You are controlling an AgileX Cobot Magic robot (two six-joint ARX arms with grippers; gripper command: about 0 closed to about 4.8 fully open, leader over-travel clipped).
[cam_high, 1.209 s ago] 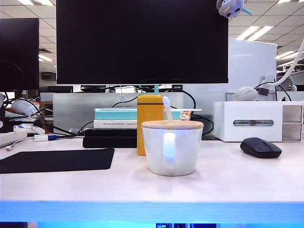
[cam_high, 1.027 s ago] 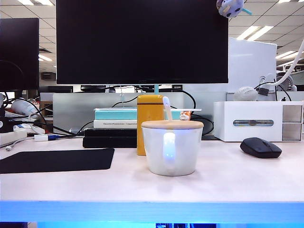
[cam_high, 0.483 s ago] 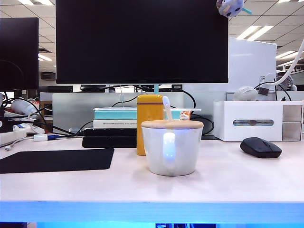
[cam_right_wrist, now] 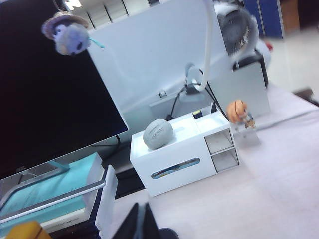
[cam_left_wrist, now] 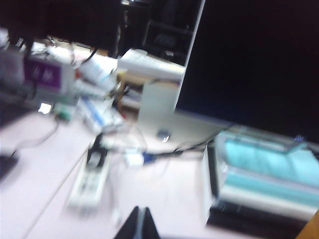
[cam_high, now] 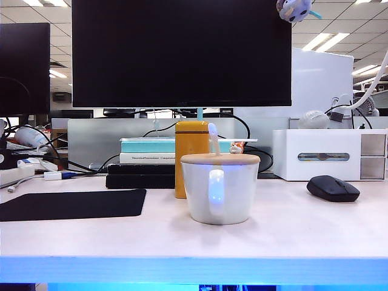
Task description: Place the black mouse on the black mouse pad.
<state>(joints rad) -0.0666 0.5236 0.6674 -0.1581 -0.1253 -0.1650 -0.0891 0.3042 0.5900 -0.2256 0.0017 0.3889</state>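
Note:
The black mouse (cam_high: pixel 333 188) lies on the white desk at the right, in front of a white drawer box (cam_high: pixel 330 154). The black mouse pad (cam_high: pixel 73 204) lies flat at the desk's left edge, with nothing on it. Neither arm shows in the exterior view. In the right wrist view my right gripper (cam_right_wrist: pixel 141 213) is shut and holds nothing, and a sliver of the mouse (cam_right_wrist: pixel 168 233) shows just beside its tips. The left wrist view is blurred; my left gripper (cam_left_wrist: pixel 141 219) hangs over the desk with its fingers together and nothing between them.
A white mug (cam_high: pixel 219 188) with a wooden lid stands mid-desk between mouse and pad, a yellow bottle (cam_high: pixel 191 142) behind it. Further back are a monitor (cam_high: pixel 182 54), stacked books (cam_high: pixel 145 150) and a black slab box (cam_high: pixel 139 180). A power strip (cam_left_wrist: pixel 89 179) and cables lie behind the pad.

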